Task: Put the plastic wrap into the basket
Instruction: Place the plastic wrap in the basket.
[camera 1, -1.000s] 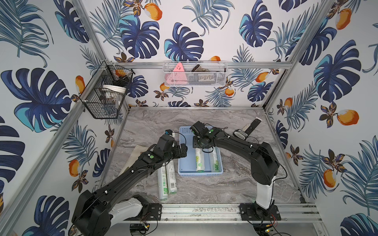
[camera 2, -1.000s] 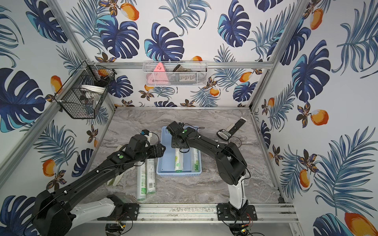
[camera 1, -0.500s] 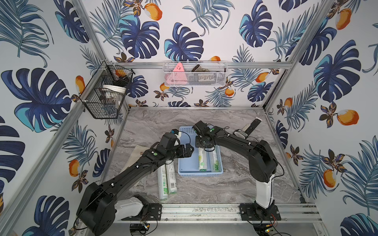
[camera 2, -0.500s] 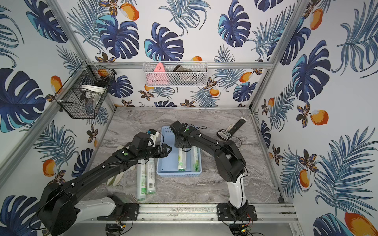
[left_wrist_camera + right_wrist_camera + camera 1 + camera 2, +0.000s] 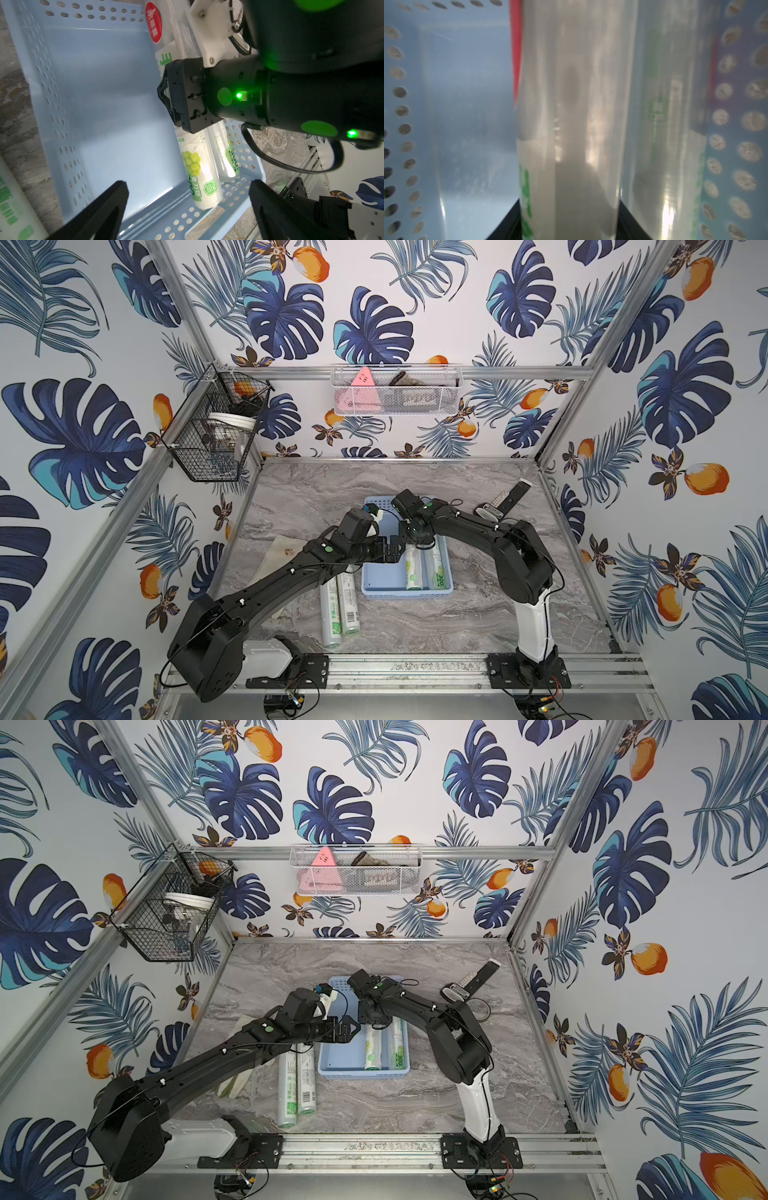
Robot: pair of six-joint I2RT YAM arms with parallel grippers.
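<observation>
Grips a long silvery-white plastic wrap roll with grape print (image 5: 413,569) in the clenched right jaws, inside the shallow light blue perforated plastic basket (image 5: 405,594), beside a second roll marked 300 (image 5: 439,572). Holds the left jaws spread, empty, above that basket. Shows a third roll (image 5: 331,614) and a fourth roll (image 5: 348,600) together on the grey marbled surface (image 5: 436,630), just beside it.

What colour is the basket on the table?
The basket is light blue, with perforated sides; clearest in the left wrist view.

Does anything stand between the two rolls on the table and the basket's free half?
Only the robot itself: the open left gripper hangs over the free half of the basket, its arm crossing above the rolls. Nothing else visible.
</observation>
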